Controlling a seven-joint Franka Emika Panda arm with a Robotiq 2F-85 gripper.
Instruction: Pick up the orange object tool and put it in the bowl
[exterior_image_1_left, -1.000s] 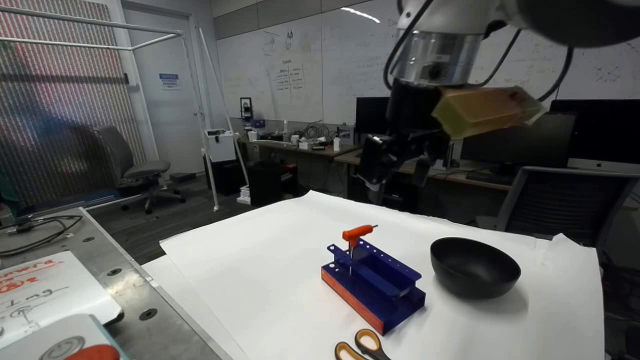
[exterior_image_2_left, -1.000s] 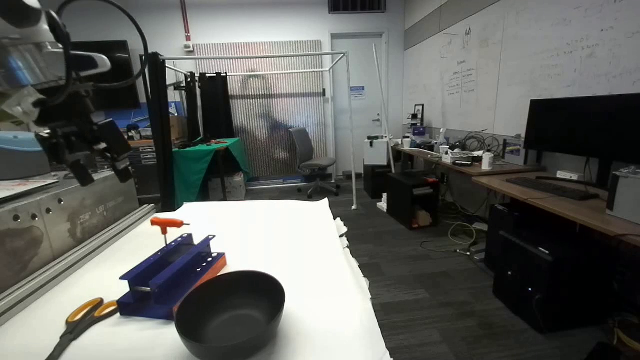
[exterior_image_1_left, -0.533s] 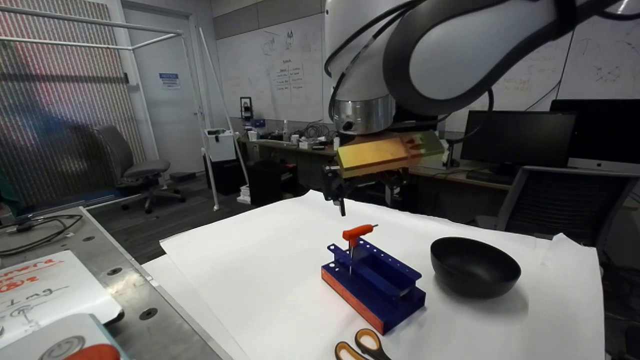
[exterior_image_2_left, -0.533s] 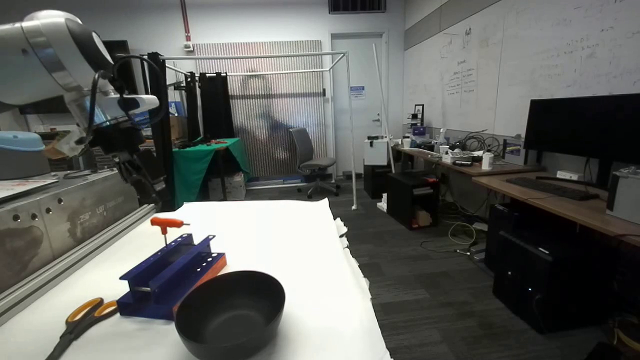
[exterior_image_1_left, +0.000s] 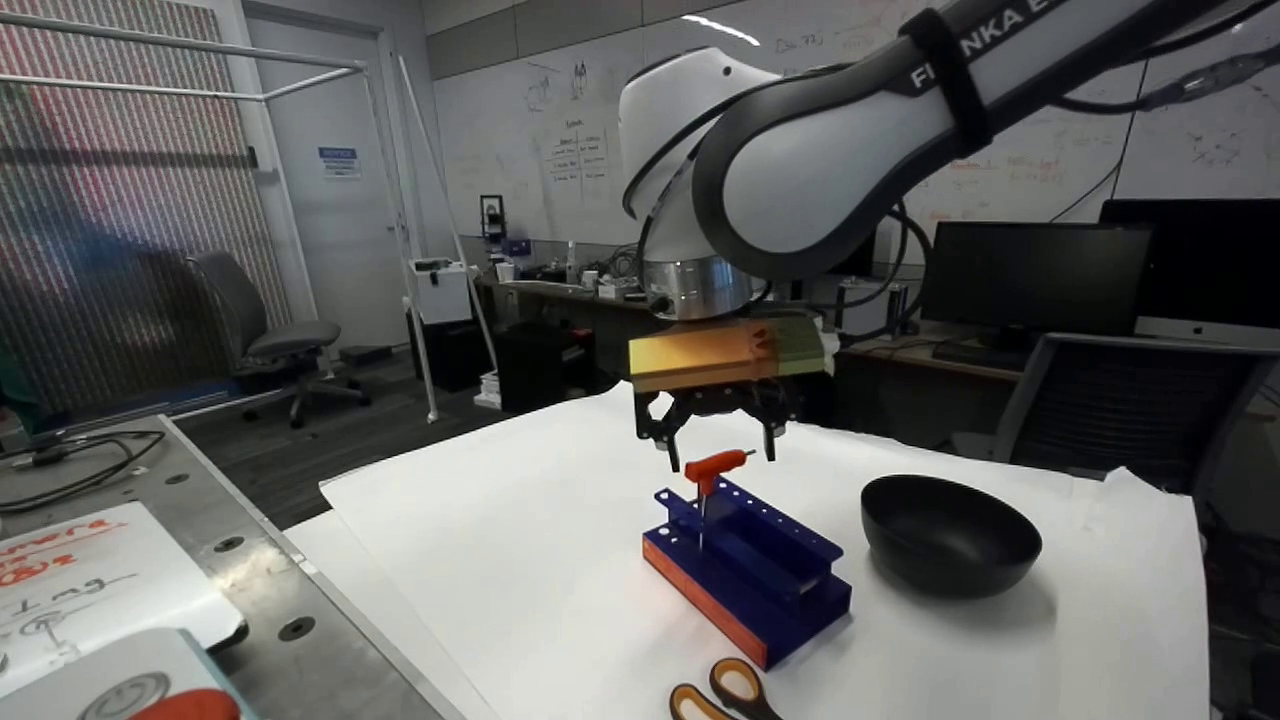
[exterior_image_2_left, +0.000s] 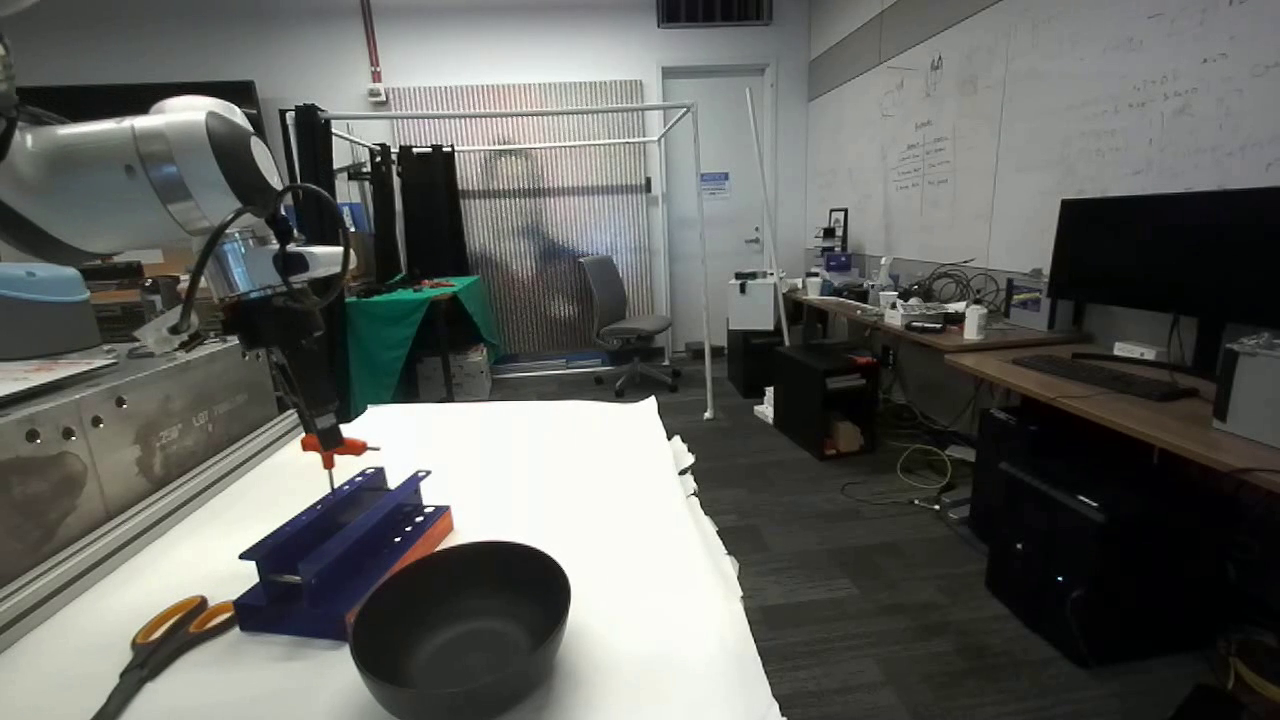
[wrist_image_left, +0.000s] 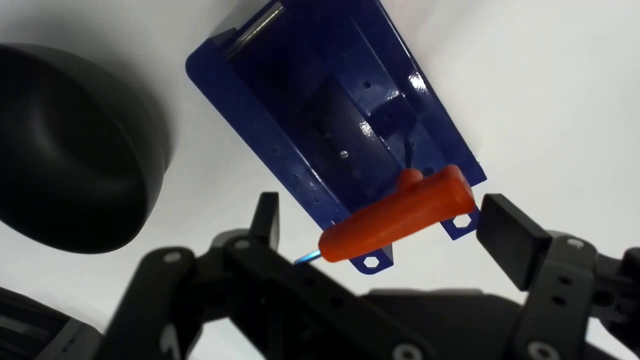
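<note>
Straddling orange T-handle hex key, Robotiq gripper wide; bowl toward bench's right edge in exterior view 1.

On my end I see the tool standing in the blue rack, shaft upright, its orange-red handle crosswise on top with a thin metal tip jutting from one end. The bowl, matte black and round, sits open side up on the tabletop near the rack.
</note>
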